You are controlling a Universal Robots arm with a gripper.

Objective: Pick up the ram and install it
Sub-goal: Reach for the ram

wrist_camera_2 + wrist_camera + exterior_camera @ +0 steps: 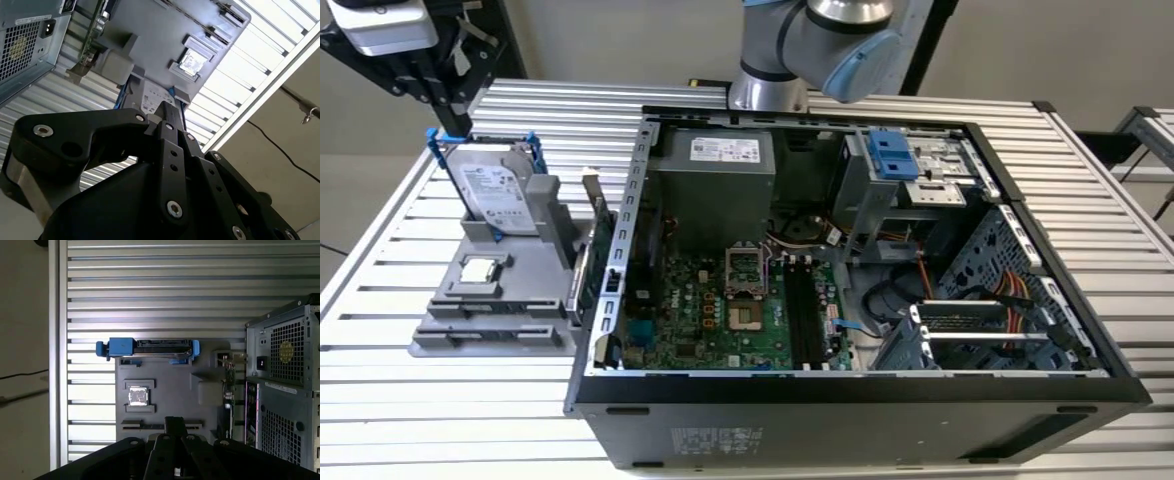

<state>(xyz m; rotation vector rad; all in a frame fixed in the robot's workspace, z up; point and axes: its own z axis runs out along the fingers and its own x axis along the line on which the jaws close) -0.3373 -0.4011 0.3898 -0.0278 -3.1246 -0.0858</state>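
Exterior view, ram (600, 270): a thin, dark stick standing on its long edge in the slots at the front of the grey holder (494, 335). It is probably racked this way so its top edge is free to pinch.
Exterior view, arm (817, 40): above the hard drive on the holder, a short way from the ram.
Second wrist view, gripper (167, 107): fingers clenched together with nothing between them, aimed toward the holder.
Second wrist view, ram (93, 31): a thin dark strip between the holder's slotted blocks.
First wrist view, gripper (175, 421): closed and empty, facing the holder.
First wrist view, ram (229, 390): seen edge-on as a narrow line in the holder's slots.
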